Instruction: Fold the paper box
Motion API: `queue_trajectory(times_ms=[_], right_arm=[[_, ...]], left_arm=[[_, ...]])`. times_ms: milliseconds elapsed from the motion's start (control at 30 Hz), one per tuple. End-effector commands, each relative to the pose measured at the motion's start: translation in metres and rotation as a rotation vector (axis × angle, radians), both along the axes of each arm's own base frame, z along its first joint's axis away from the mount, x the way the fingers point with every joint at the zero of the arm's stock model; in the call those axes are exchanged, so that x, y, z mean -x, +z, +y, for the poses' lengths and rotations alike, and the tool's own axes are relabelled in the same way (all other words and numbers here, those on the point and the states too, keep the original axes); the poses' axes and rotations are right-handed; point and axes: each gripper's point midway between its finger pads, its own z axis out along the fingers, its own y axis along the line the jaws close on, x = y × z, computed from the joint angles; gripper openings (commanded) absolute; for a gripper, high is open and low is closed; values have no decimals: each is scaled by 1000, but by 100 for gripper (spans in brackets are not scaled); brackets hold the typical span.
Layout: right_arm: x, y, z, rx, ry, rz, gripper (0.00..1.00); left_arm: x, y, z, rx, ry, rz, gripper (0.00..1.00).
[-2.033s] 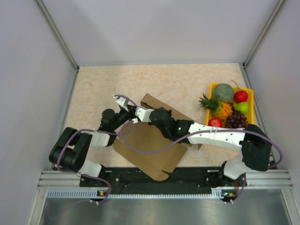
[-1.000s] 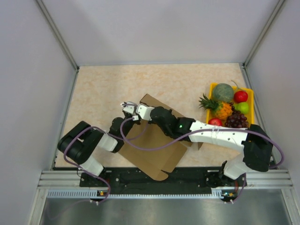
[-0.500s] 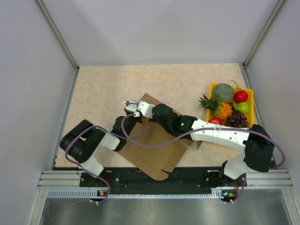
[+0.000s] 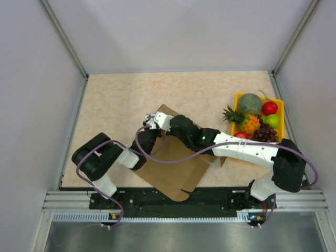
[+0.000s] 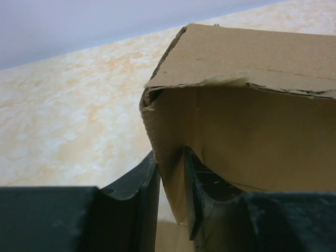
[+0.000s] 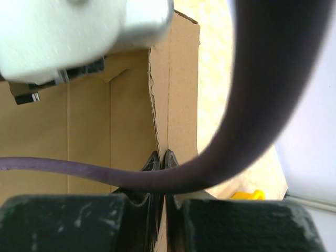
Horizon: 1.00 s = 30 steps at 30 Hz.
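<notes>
— Top external view: where is the paper box (image 4: 176, 173) relative to each pincer?

— I see brown cardboard, partly raised, at the near middle of the beige worktop (image 4: 115, 100). Both pincers meet at its far left corner. On the left wrist camera, my left pincer (image 5: 170, 178) has a standing cardboard wall loose between its two black fingers (image 5: 140, 184), close to the wall's corner. On the right wrist camera, my right pincer (image 6: 160, 157) is pinched tight on the edge of an upright panel, its tips nearly touching through the card.

— How are the arms posed?

— My left arm (image 4: 126, 156) is folded short, elbow out to the left, forearm running right to the box's left edge. My right arm (image 4: 241, 149) stretches long and low from the right base, crossing over the box's right part to that same corner.

— Anything around or in the way?

— A purple cable (image 6: 241, 105) sweeps across the right wrist view, blurred, hiding much of the panel's right side. A yellow fruit tray (image 4: 238, 97) holding a pineapple (image 4: 247, 122), a melon (image 4: 251, 103) and grapes (image 4: 265, 134) sits at the far right. Its near end is just beside the right arm, apart from the box.
</notes>
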Motion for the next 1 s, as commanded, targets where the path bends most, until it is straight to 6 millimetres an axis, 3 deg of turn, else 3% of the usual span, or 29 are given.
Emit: queue_trajectory(times_ms=[0, 267, 333, 633, 700, 767, 967], right_arm=[[46, -68, 21, 37, 161, 282, 1], [47, -63, 22, 24, 164, 279, 1], [47, -65, 22, 26, 162, 280, 1], [46, -65, 24, 23, 162, 284, 1], [45, -65, 24, 21, 161, 287, 1], [44, -65, 22, 15, 158, 291, 2], [44, -62, 20, 3, 161, 293, 2]], left_arm=[[-2, 63, -18, 57, -28, -232, 31], [-12, 62, -23, 78, -8, -222, 14], [-17, 61, -22, 83, 13, -202, 0], [-13, 64, -12, 43, 68, -254, 0], [-9, 62, -16, 51, 28, -228, 19], [-4, 67, -18, 108, -14, -214, 45], [-7, 57, -18, 202, -88, -137, 43]])
